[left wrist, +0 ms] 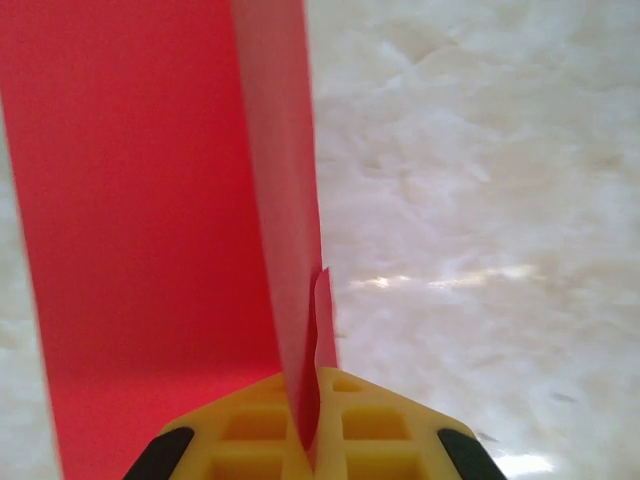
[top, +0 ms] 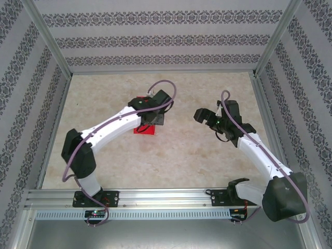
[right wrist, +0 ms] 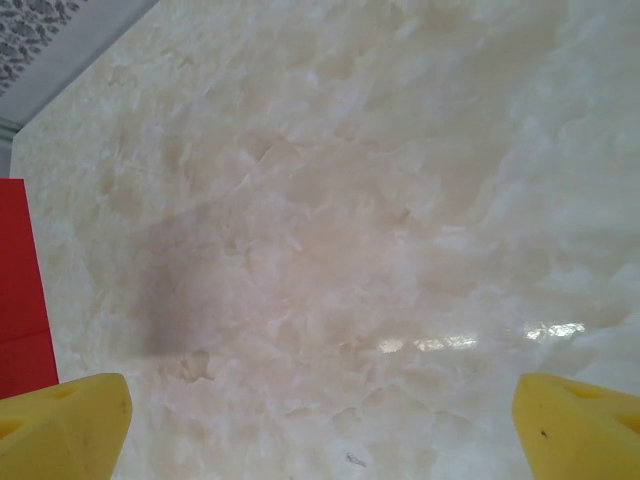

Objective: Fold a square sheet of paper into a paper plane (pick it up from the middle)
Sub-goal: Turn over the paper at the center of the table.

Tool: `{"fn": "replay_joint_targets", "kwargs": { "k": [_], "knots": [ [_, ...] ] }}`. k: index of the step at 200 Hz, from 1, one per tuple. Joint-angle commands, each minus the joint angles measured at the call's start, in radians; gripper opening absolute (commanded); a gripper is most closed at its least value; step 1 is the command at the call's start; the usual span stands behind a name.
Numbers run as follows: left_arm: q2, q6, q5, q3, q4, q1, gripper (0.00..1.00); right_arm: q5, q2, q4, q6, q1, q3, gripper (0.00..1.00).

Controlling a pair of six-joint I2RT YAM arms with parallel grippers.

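A raised fold of the red sheet of paper (left wrist: 150, 250), lying on the table (right wrist: 400, 200), was pinched by the clenched left gripper (left wrist: 312, 440). The right gripper (right wrist: 320, 425) was held spread wide nearby.

One sheet of red paper (left wrist: 150, 250), one marbled table (right wrist: 400, 200), and two grippers (the left gripper (left wrist: 312, 445) and the right gripper (right wrist: 320, 425)).

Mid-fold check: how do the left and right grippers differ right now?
The left gripper is shut, pinching a raised flap of the red paper; the right gripper stands wide open, holding nothing. The left gripper sits at the paper; the right gripper hovers apart from it over bare table, with the paper at the left edge of its wrist view. Both have yellow fingers.
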Motion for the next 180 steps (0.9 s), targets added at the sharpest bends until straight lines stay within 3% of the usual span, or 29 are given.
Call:
{"fn": "replay_joint_targets", "kwargs": {
  "k": [1,25,52,93,180],
  "knots": [
    [0.145,0.034,-0.313,0.111,-0.267,-0.066,0.06,0.045,-0.020,-0.046,0.003,-0.031,-0.030,0.98],
    [0.309,0.009,-0.457,0.233,-0.385,-0.113,0.06,0.014,-0.005,-0.066,0.033,-0.078,-0.043,0.98],
    [0.441,0.025,-0.501,0.294,-0.397,-0.141,0.08,0.002,0.007,-0.082,0.055,-0.105,-0.056,0.98],
    [0.539,0.061,-0.426,0.292,-0.316,-0.161,0.11,0.040,0.014,-0.124,0.055,-0.136,-0.064,0.98],
    [0.562,0.054,-0.236,0.213,-0.182,-0.161,0.16,0.027,-0.006,-0.123,0.060,-0.149,-0.067,0.98]
  ]
}}
